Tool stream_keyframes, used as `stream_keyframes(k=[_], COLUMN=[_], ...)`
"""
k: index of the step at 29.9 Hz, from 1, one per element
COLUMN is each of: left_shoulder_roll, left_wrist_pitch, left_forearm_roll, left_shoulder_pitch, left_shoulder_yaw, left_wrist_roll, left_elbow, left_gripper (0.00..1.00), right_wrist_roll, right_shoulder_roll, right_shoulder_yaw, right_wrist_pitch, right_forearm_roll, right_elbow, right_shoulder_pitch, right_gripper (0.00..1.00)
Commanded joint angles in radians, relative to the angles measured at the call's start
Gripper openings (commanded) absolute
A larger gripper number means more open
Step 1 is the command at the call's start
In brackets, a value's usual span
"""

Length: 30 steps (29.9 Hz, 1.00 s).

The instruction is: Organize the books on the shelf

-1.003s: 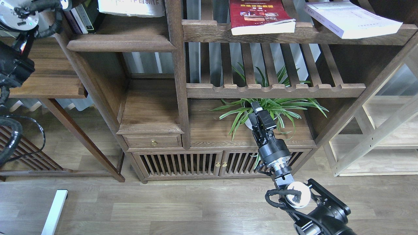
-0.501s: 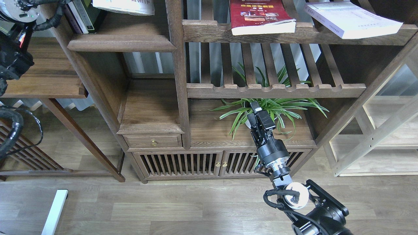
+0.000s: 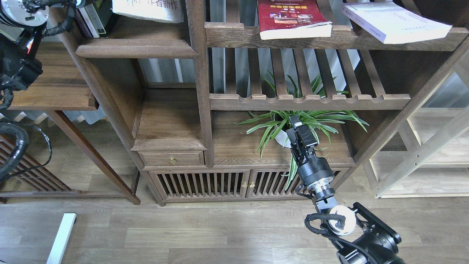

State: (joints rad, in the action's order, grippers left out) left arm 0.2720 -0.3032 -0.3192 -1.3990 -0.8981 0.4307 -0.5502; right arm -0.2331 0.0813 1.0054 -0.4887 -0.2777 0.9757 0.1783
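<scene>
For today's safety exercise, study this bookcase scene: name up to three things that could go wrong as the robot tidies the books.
1. The pale book juts past the front rail of the top slatted shelf; a nudge might tip it off.
2. The red book also overhangs that rail, and could slide.
3. The right claw sits amid the potted plant leaves; moving out could drag the pot. Whether it is open is unclear.
</scene>
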Motion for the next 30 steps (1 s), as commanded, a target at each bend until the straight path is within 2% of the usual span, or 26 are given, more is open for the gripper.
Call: stream_keyframes(k=[1,6,14,16,18,20,21,24,26,30], left_shoulder_roll=[-0.002,0.001,-0.008,-0.008,-0.004,0.003,0.007,0.061,0.084,0.105], left_wrist_pitch=[0.01,0.01,0.032,0.032,0.032,0.032,0.033,0.022,0.024,0.032], left_forearm_roll=[0.0,0.002,0.0,0.0,-0.004,-0.004,-0.004,-0.004,-0.009,-0.04], left_shoulder_pitch=[-0.011,-0.009,-0.005,-0.003,-0.002,-0.008,-0.011,-0.011,-0.011,-0.012], left_shoulder_yaw=[0.004,0.013,0.031,0.045,0.079,0.114,0.131,0.156,0.166,0.226], left_wrist_roll=[0.058,0.058,0.058,0.007,-0.076,-0.13,-0.148,-0.158,-0.182,-0.309], left_elbow=[-0.036,-0.04,-0.043,-0.042,-0.04,-0.039,-0.039,-0.048,-0.054,-0.054], left_gripper=[0.04,0.05,0.02,0.01,0.0,0.0,0.0,0.0,0.0,0.0], right_wrist_roll=[0.0,0.0,0.001,0.001,0.003,0.001,0.003,0.003,0.003,0.006], right_shoulder_roll=[-0.002,0.003,0.005,0.005,0.005,0.005,0.006,0.006,0.006,0.006], right_shoulder_yaw=[0.001,0.004,0.004,0.004,0.002,0.002,0.001,-0.004,-0.008,-0.013], right_wrist_pitch=[0.0,0.0,0.0,0.0,0.0,0.0,0.0,0.0,0.0,0.0], right_forearm_roll=[0.002,0.002,0.002,0.002,0.002,0.002,0.002,0.002,0.002,0.006], right_elbow=[0.0,-0.002,-0.003,-0.003,-0.003,-0.003,-0.003,-0.003,-0.003,-0.003], right_shoulder_pitch=[0.001,0.001,0.006,0.006,0.006,0.006,0.003,0.001,0.001,0.001], right_gripper=[0.74,0.74,0.74,0.74,0.74,0.74,0.74,0.74,0.74,0.74])
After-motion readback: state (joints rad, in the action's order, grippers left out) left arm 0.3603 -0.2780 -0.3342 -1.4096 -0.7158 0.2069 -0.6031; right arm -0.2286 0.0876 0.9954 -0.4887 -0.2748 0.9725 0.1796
